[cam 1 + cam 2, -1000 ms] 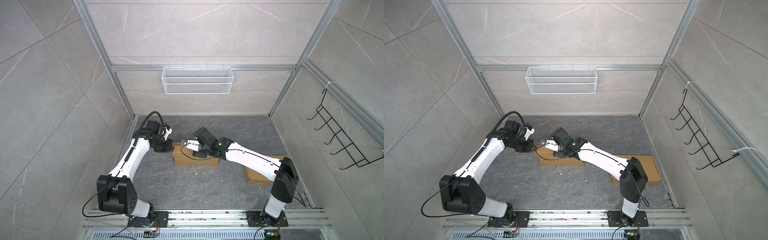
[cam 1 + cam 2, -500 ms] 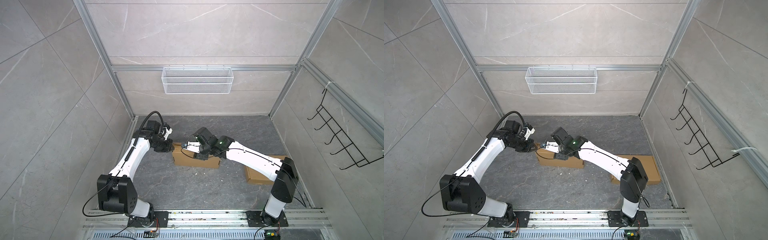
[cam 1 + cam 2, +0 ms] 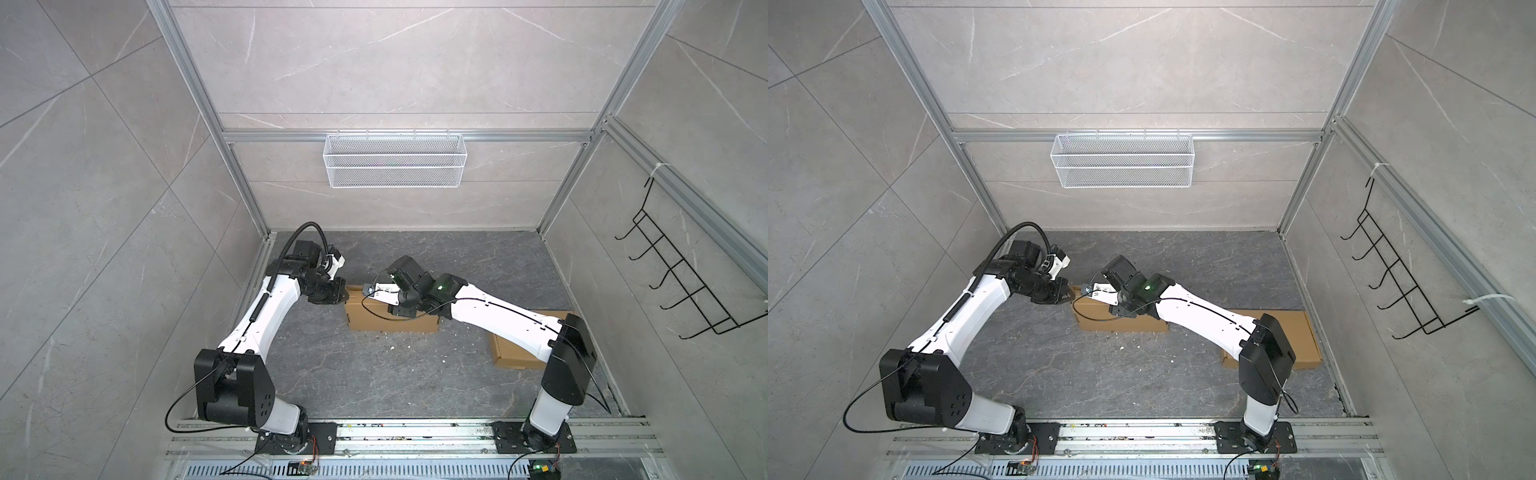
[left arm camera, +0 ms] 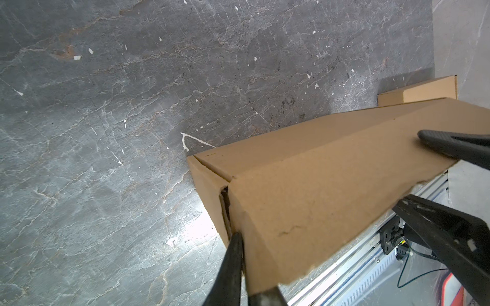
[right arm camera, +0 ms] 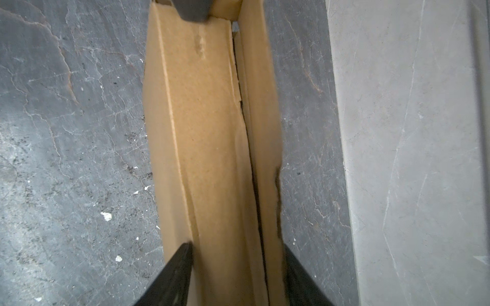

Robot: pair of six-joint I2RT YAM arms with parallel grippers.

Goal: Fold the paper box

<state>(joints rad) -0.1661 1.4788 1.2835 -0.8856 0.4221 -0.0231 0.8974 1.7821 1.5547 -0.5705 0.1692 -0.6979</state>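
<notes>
Left gripper [image 3: 335, 293] is pinched tight on the end edge of the box [image 3: 390, 321]. Right gripper [image 5: 236, 251] has its jaws apart and straddles the box, a finger along each long side.

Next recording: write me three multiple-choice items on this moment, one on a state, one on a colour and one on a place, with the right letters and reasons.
1. The left gripper is: A wide open; B shut on the paper box at its end; C out of view.
2. The wire basket is: A black; B white; C brown.
3. The flat cardboard lies: A in the basket; B atop the paper box; C on the floor, right of the box.
Key: 1 B, the left wrist view shows its fingers pinching the end panel. 2 B, its mesh is white. 3 C, both top views show it there.
</notes>
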